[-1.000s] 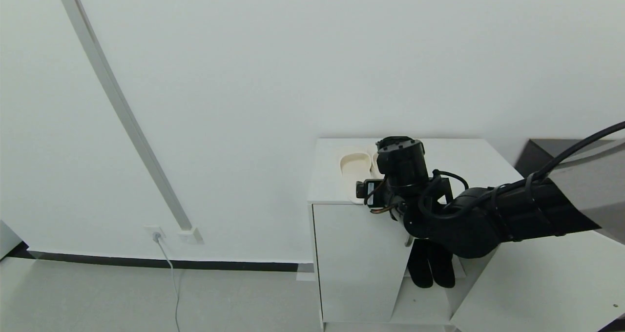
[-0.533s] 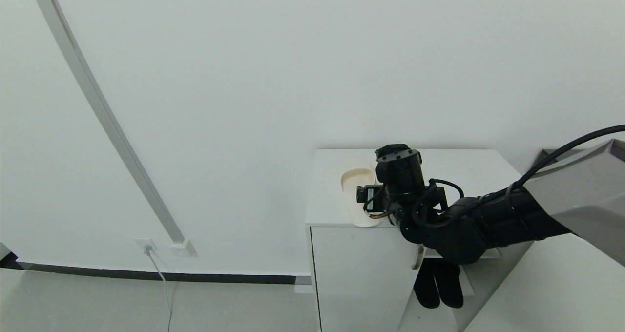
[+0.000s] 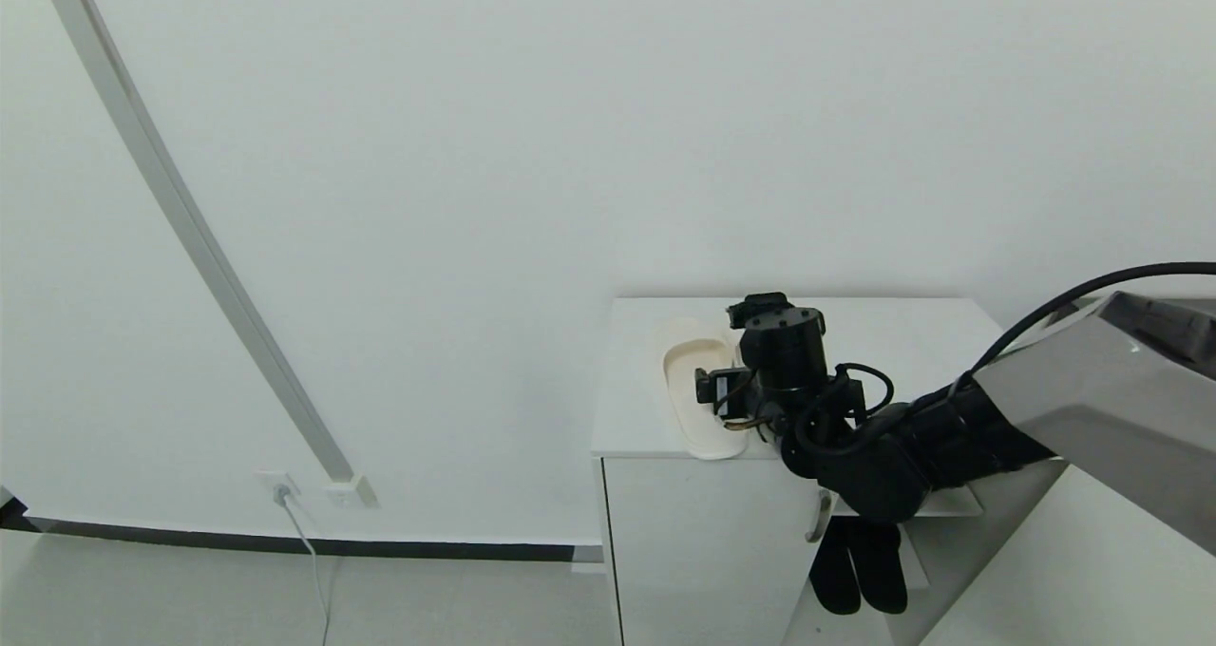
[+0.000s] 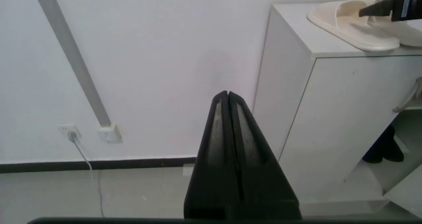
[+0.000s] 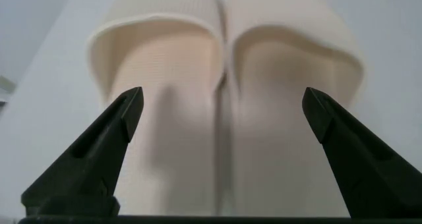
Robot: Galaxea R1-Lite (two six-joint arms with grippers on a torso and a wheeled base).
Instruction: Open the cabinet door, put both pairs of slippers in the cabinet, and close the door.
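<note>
A white cabinet (image 3: 902,342) stands against a plain white wall (image 3: 532,133). Its left door (image 3: 703,551) is shut, and its right door (image 3: 1092,579) is swung out wide. On its top, near the left front corner, the cream pair (image 3: 701,399) lies side by side, reaching the front edge. The right gripper (image 5: 222,95) hangs over that pair with its fingers (image 5: 119,132) spread wide, one on each outer side. Whether they touch the slippers is hard to say from so close. The black pair (image 3: 860,565) is inside the open half, below a shelf (image 3: 950,505) – it looks propped upright, though that part is dim.

The left gripper (image 4: 227,95) is well to the left of the cabinet, clenched on nothing.

A grey trunking strip (image 3: 180,218) runs slantwise down the wall to a socket (image 3: 275,484). From there a cable (image 3: 313,560) drops past the black skirting (image 3: 427,546) to the pale floor (image 3: 190,598).
</note>
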